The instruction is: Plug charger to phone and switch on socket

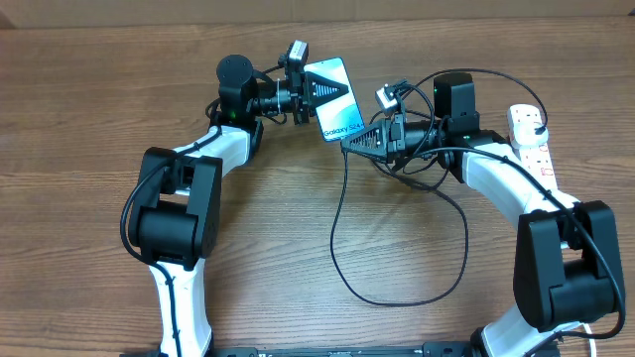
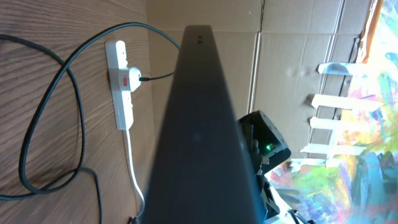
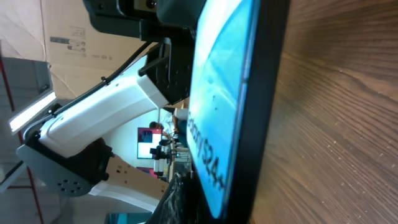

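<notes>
The left gripper (image 1: pixel 310 96) is clamping the phone (image 1: pixel 335 99); the right gripper (image 1: pixel 349 144) is pinching the charger (image 1: pixel 338 198) tight, with the phone just ahead of its fingers. Squaring tip to port before pushing is looking wise.

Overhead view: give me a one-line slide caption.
Left pincer holds the phone while the right pincer holds the charger tip at its lower edge, socket at far right.

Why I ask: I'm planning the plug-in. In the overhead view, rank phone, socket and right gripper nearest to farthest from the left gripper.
1. phone, in the left gripper's jaws, top middle.
2. right gripper, at the phone's lower end, holding the charger.
3. socket, at the far right.
</notes>
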